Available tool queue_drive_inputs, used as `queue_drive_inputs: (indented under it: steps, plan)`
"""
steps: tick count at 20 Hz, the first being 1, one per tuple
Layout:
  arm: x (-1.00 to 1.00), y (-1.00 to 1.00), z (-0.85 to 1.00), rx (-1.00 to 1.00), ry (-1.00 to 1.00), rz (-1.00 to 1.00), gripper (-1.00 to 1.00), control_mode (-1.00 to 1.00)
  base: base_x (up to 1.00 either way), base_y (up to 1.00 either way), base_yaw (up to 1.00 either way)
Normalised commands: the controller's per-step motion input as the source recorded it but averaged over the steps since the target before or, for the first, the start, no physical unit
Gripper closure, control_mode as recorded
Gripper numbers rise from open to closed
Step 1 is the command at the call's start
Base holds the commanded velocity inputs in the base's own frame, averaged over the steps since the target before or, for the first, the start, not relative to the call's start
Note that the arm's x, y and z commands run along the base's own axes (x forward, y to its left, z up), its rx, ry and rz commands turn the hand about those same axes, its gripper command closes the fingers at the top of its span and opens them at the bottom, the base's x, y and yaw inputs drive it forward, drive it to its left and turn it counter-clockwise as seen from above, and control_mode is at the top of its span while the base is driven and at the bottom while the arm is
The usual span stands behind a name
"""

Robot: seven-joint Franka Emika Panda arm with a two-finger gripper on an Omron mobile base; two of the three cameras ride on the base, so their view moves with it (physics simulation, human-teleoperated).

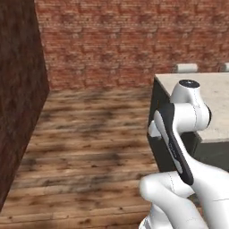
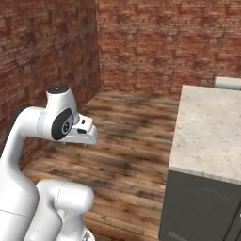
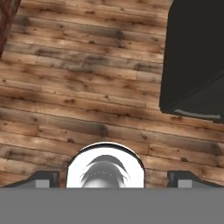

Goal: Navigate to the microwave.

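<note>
A: What stands ahead of the base?

B: Two brick walls meeting in one corner, a plank floor running up to them, and one kitchen counter with a pale stone top over a dark cabinet body, on the right in both base views.

A: Anything on or behind the counter?

B: Two pale shapes show past its far edge in the left base view; I can't tell what they are. The right base view shows one of them.

A: And the arm?

B: One white arm, folded up over the base, hand pointing down at the floor beside the counter's dark cabinet.

A: The pincer?

B: In the hand view the pincer shows two dark tips, well apart with the robot's own white rounded base part between them, so it is released and grasps nothing.

A: Where's the microwave?

B: I cannot tell where it is.
</note>
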Motion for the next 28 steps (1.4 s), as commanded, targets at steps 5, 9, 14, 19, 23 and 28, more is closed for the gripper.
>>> queue_drive_inputs:
  steps: [5, 9, 14, 19, 23, 28]
  plan:
    - [0.00, 0.00, 0.00, 0.00, 0.00, 0.00, -1.00, 1.00, 0.12, 0.82, 0.51]
    - [0.00, 0.00, 0.00, 0.00, 0.00, 0.00, -1.00, 1.00, 0.00, 0.51, 0.57]
    - [0.00, 0.00, 0.00, 0.00, 0.00, 0.00, -1.00, 1.00, -0.31, 0.07, 0.60]
    - [0.00, 0.00, 0.00, 0.00, 0.00, 0.00, -1.00, 1.00, -0.60, -0.12, 0.71]
    - [0.00, 0.00, 0.00, 0.00, 0.00, 0.00, -1.00, 1.00, -0.37, -0.01, 0.83]
    - [0.00, 0.00, 0.00, 0.00, 0.00, 0.00, -1.00, 1.00, -0.04, 0.00, 0.92]
